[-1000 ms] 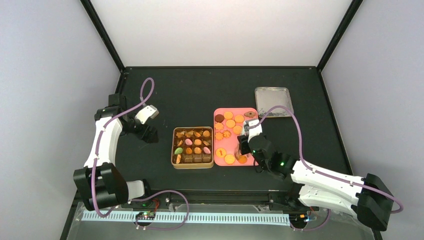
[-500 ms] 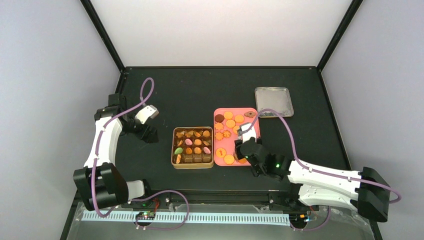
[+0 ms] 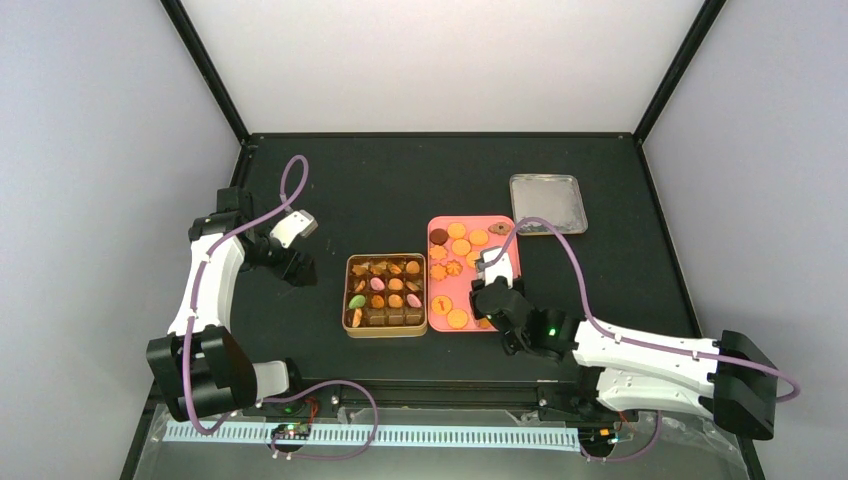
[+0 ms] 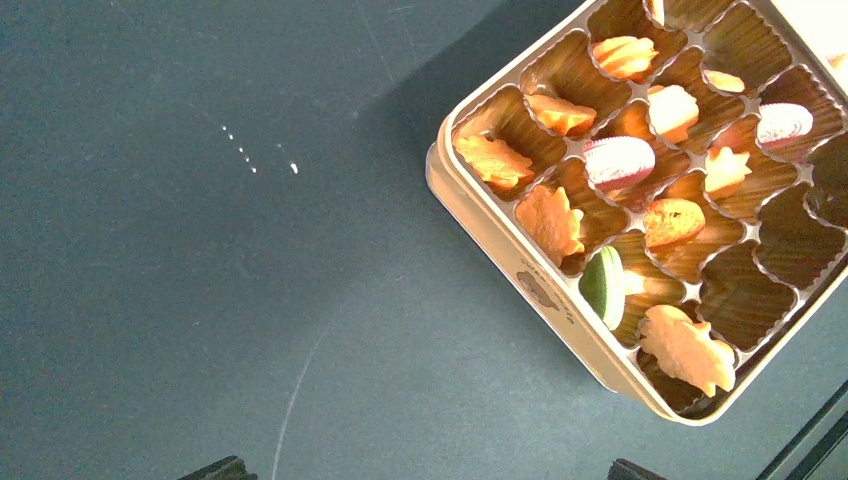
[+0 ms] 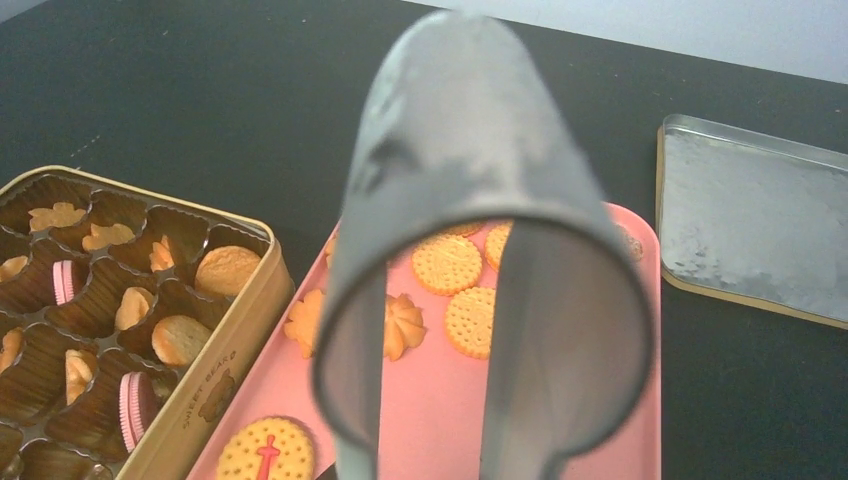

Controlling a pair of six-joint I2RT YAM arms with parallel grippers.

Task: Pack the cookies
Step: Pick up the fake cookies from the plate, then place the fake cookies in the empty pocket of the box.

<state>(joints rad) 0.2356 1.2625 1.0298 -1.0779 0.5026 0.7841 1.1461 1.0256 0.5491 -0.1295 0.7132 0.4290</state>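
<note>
Drawing back toward the near end of the pink tray [image 5: 440,410], the right gripper [image 3: 488,297] hangs over the loose cookies [image 5: 447,263], fingers pinching the metal tongs [image 5: 470,180]. Left gripper [image 4: 428,470] unmoved beside the tin [image 5: 215,370], fingers spread; next pick judged imminent.

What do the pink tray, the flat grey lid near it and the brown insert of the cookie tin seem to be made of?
Pink tray: probably plastic, matte, with even colour and a soft rounded rim. Grey lid: likely metal, with a dull, smudged sheen and a raised edge. Brown insert: seemingly thin glossy moulded plastic, as its ribbed cup walls catch the light; coated paper is also possible.
</note>
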